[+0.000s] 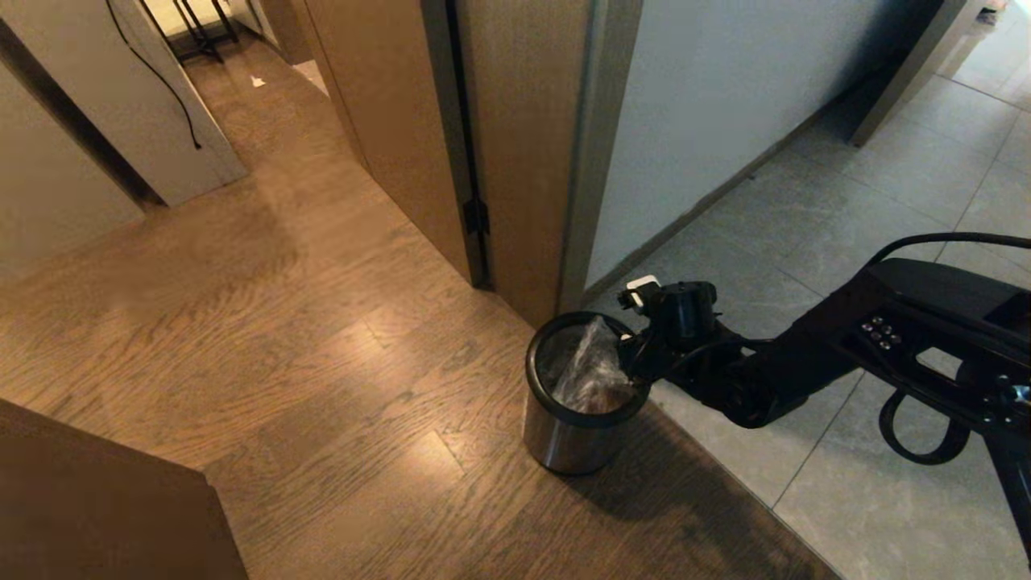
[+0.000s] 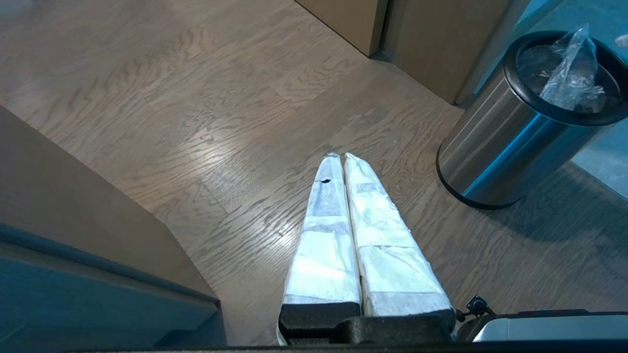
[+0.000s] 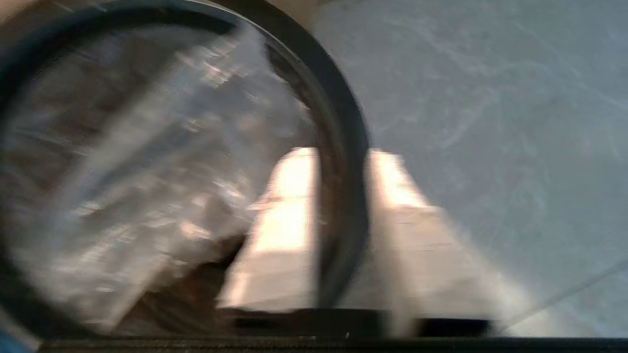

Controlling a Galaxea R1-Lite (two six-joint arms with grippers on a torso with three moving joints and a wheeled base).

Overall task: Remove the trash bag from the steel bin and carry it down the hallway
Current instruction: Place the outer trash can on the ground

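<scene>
Right gripper straddles the bin's rim

Right gripper (image 1: 631, 354) sits at the steel bin (image 1: 568, 435) in the head view, its black arm stretched low from the right across the grey tiles, wrist angled down to the rim's right side. The trash bag (image 1: 592, 374) is inside the bin, clear plastic peaking above the black rim. The bin stands on the wood floor (image 1: 266, 322) by the door frame (image 1: 523, 145).

Left wrist view: the left gripper (image 2: 338, 158) hangs over the floorboards, fingers pressed together, bin and bag off to one side.

Right wrist view, blurred: the two fingers (image 3: 289, 206) are spread, one inside the rim beside the bag, one outside, nothing pinched.
</scene>
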